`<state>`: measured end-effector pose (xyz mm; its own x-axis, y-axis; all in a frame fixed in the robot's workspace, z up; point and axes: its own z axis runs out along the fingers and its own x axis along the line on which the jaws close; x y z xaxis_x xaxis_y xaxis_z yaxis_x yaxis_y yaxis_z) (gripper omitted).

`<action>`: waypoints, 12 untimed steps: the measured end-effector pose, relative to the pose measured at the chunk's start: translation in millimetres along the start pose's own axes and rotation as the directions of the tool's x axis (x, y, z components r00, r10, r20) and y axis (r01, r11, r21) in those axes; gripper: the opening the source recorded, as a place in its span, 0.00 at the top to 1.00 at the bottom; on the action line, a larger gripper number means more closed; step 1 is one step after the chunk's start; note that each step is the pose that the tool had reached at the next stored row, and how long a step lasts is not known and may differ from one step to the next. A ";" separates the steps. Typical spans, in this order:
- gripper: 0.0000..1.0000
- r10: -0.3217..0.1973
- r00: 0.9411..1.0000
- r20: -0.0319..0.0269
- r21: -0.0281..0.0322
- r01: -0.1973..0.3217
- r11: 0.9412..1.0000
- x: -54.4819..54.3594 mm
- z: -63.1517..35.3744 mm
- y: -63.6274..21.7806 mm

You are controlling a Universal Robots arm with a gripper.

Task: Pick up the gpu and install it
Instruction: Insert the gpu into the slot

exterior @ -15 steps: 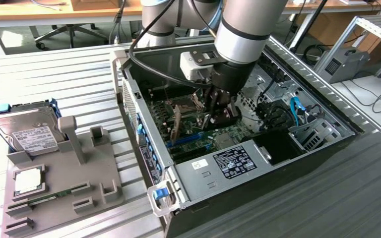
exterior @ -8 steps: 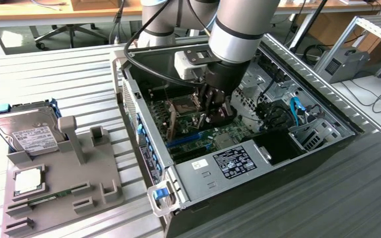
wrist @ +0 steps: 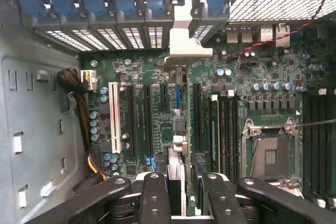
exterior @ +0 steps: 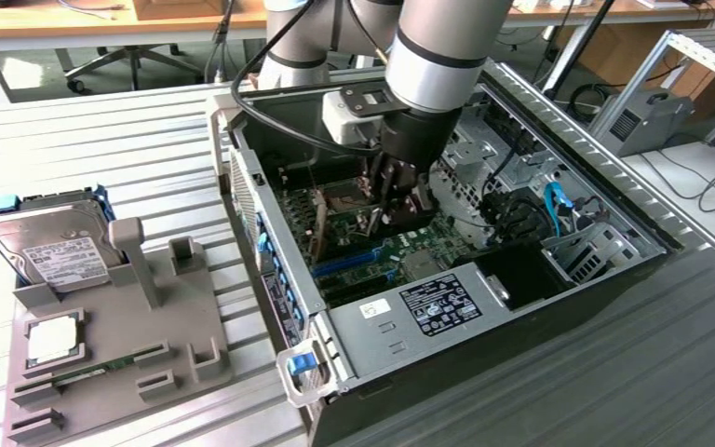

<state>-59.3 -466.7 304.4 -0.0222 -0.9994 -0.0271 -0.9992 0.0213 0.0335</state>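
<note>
One open PC case [exterior: 606, 279] lies on the slatted table [exterior: 97, 140], and the arm [exterior: 438, 56] reaches down into it. On a gray fixture [exterior: 146, 354] well apart toward the exterior view's left sit a hard drive [exterior: 47, 247] and a memory strip [exterior: 109, 365]. The gripper [wrist: 181, 179] pinches the gpu [wrist: 177, 129], which stands edge-on over the motherboard [wrist: 262, 108]. Its long axis runs along the expansion slots [wrist: 140, 124], with the silver bracket [wrist: 184, 45] toward the blue latches [wrist: 126, 1] at the case's rear wall. Cables [wrist: 84, 114] crowd one side wall; the CPU socket [wrist: 270, 153] lies beside the card.
</note>
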 end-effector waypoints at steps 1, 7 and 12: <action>0.71 -0.016 1.000 0.000 0.000 0.016 1.000 -0.1 0.2 0.1; 0.71 -0.032 0.999 0.001 -0.001 0.032 0.999 -4.3 1.2 0.9; 0.71 -0.032 0.999 0.003 -0.001 0.032 0.999 -5.5 2.2 5.1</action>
<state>-64.4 -461.0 302.6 0.0097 -0.9995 -0.0314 -0.9994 -0.0108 0.0335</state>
